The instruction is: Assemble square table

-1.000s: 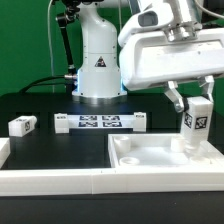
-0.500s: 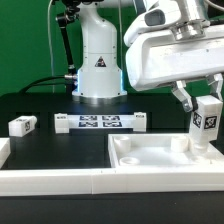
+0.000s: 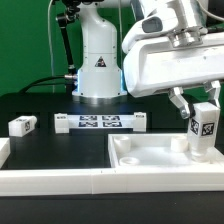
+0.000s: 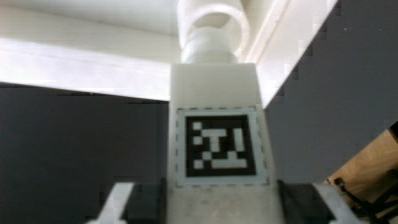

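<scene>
Hand (image 3: 201,104) pinching upright leg (image 3: 204,128); leg now further right, lower over tabletop (image 3: 150,152) corner at lower right; seating likely imminent.

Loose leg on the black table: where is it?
Exterior view's far left: the loose leg lies on the black table, left of the marker board, not touching it.

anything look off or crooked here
Nothing stands out. The gripper holds one leg roughly upright at a corner of the tabletop; another leg lies loose on the table.
</scene>
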Robot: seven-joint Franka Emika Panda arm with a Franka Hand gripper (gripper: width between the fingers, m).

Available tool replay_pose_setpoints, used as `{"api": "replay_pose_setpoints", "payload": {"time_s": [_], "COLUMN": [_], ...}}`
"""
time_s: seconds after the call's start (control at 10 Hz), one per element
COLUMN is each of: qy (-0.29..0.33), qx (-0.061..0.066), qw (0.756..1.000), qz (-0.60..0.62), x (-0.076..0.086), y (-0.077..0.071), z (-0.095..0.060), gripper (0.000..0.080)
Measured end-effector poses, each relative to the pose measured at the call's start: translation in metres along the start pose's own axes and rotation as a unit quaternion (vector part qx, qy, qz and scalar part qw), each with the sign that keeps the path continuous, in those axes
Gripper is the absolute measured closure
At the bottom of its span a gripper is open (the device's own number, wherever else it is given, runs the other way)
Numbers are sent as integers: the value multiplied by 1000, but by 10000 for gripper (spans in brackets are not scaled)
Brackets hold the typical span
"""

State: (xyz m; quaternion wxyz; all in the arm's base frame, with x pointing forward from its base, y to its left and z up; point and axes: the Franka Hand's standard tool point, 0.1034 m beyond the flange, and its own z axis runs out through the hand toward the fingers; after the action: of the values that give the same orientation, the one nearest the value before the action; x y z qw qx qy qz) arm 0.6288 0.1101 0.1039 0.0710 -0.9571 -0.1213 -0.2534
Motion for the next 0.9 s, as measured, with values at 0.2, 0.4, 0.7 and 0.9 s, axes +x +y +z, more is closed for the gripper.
{"api": "replay_pose_setpoints", "payload": {"time_s": [0.2, 0.4, 0.7, 0.9], "qy": [-2, -4, -2, 17], "qx": [1, 1, 0, -9], "qw": [1000, 1000, 1000, 1000], "qz": [0, 1, 1, 0], "x": [-2, -5, -11, -10], "y": [-1, -2, -4, -4], "z": [2, 3, 10, 13], "gripper": [509, 509, 508, 509]}}
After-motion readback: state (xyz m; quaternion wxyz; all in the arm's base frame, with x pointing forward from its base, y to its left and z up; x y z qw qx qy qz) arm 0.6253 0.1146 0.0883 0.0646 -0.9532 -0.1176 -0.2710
